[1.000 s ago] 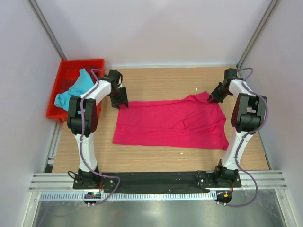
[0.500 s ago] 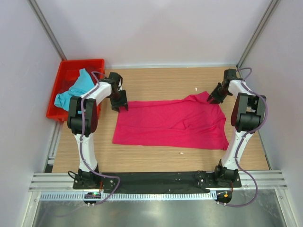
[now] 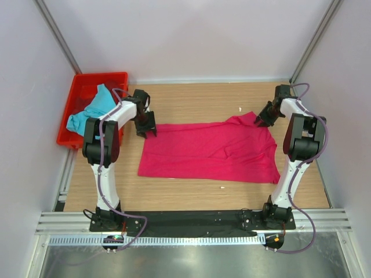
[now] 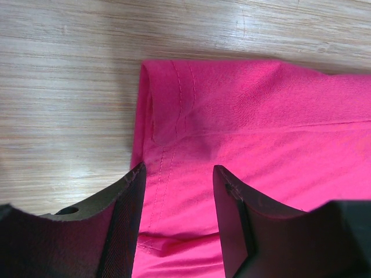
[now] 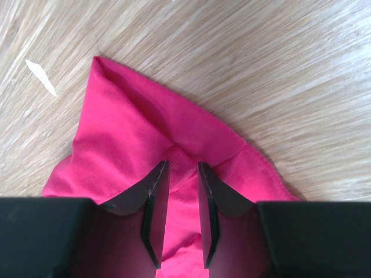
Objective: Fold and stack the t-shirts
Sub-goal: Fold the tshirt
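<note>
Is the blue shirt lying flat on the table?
No, the blue shirt is bunched up inside the red crate.

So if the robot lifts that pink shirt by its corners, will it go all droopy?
Probably droopy: the magenta-pink cloth t-shirt lies creased, its far right corner folded over. It looks thin, so likely light. Pushed, it would probably bunch up, not slide.
</note>
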{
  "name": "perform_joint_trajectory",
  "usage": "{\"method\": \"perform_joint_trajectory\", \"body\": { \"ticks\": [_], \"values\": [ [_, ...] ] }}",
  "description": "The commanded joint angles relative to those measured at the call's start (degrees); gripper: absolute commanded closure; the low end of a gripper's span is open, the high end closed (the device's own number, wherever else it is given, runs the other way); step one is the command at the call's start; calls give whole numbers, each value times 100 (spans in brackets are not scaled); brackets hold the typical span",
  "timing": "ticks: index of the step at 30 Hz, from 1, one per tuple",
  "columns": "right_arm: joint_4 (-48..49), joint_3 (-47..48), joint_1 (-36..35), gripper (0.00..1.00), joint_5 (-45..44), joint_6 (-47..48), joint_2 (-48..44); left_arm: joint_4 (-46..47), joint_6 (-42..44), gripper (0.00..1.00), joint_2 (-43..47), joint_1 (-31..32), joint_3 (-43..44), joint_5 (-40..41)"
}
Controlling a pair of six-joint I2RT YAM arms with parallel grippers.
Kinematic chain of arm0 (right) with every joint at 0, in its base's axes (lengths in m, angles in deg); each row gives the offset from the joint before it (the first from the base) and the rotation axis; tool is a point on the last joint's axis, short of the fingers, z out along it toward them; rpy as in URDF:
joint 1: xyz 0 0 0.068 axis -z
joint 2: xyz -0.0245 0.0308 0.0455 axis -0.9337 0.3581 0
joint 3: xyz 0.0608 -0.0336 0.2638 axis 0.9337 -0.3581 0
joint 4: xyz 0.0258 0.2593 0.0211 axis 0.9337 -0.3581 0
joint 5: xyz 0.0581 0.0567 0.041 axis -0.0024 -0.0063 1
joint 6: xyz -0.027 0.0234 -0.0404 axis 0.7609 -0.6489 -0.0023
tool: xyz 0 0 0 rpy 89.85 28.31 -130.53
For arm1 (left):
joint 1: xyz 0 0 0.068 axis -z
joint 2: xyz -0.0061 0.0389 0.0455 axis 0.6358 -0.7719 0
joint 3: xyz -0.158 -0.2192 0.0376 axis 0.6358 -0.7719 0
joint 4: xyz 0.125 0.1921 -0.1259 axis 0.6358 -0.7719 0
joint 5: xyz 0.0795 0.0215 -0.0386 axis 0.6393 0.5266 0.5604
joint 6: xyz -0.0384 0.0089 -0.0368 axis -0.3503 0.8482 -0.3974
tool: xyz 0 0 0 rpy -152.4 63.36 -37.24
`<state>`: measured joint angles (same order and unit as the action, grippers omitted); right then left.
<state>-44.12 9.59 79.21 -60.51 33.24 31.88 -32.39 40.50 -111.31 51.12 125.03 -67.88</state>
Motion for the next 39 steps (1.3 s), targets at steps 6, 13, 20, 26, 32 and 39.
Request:
{"method": "perform_joint_trajectory", "body": {
  "ticks": [6,13,20,26,32,39],
  "values": [
    [312,15,53,69,26,-106,168,39,78,48,278,-21,-39,-49],
    [497,-29,53,79,202,-256,247,21,104,45,278,-21,-31,13],
    [190,304,53,99,193,-317,124,-49,166,42,191,-39,171,66],
    [-101,507,53,99,237,-396,-86,-119,210,38,-38,-127,505,57],
    [-276,604,53,99,298,-379,-236,-224,280,44,-345,-171,988,127],
    [-250,498,53,99,360,-361,-263,-268,280,53,-679,-188,1252,110]
  ]
}}
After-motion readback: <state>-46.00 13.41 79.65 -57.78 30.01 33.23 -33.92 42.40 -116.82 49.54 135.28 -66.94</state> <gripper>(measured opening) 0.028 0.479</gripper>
